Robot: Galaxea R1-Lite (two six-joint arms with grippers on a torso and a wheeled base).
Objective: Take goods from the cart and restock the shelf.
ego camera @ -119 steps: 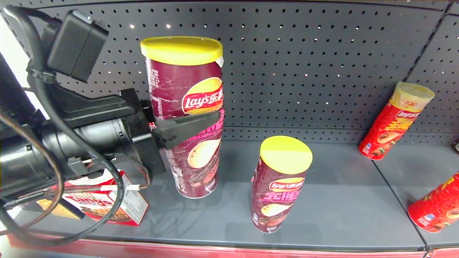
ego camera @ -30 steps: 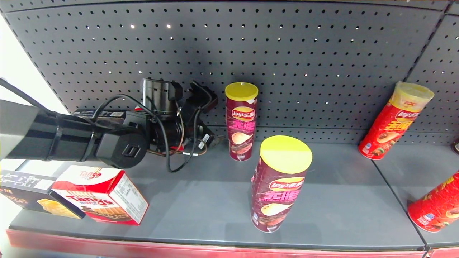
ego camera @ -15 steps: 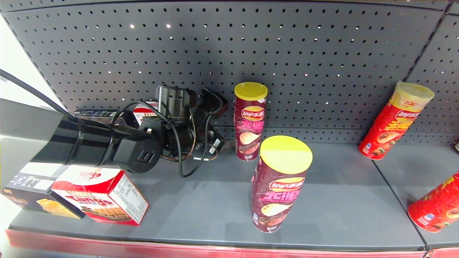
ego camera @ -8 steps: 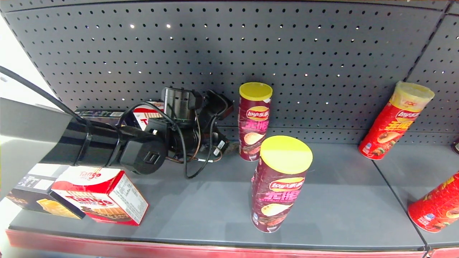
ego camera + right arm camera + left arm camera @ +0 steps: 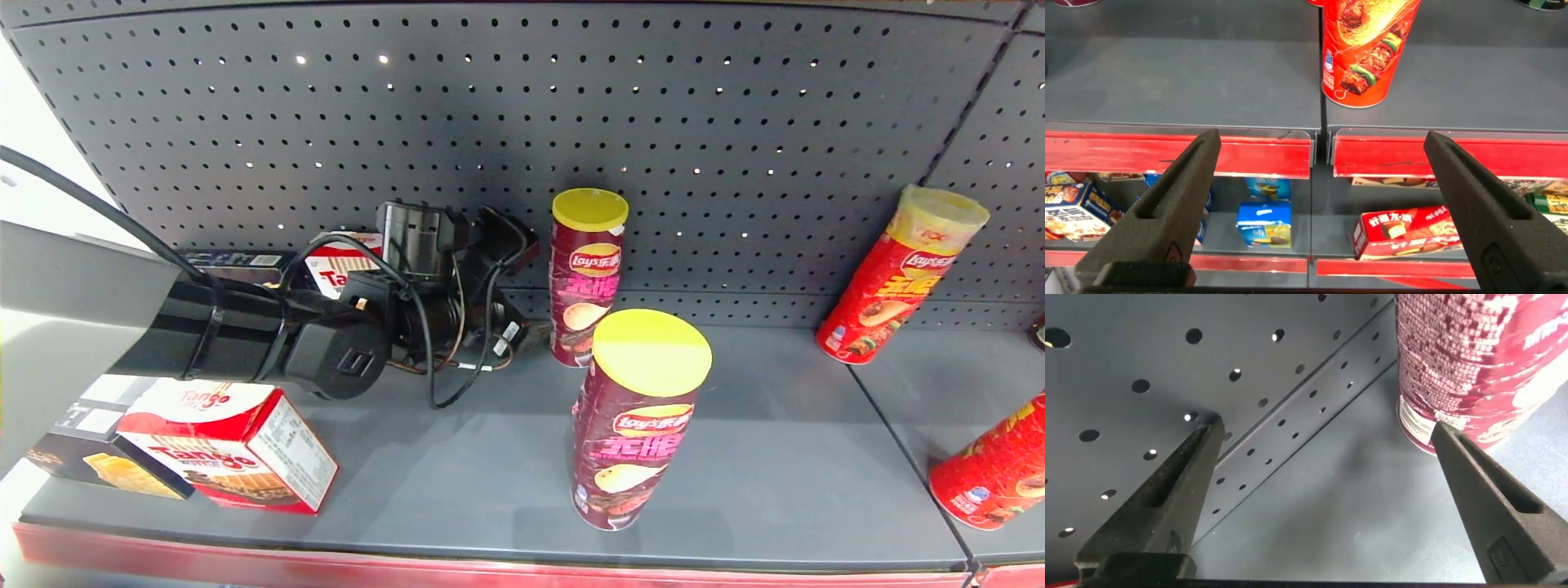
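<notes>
The left pincer is sitting spread, the maroon can standing just past its tips. Placing looks finished; next is probably a straight pull-back clear of it.

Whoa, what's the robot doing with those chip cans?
It is restocking a shop shelf. Its left gripper is deep on the shelf. It is open, right beside a purple chip can that stands upright by the back wall, so the can is not being held. A second purple can stands nearer the front, and a red can stands near the wall farther right. The right gripper is open too, holding nothing, facing other shelves.
</notes>
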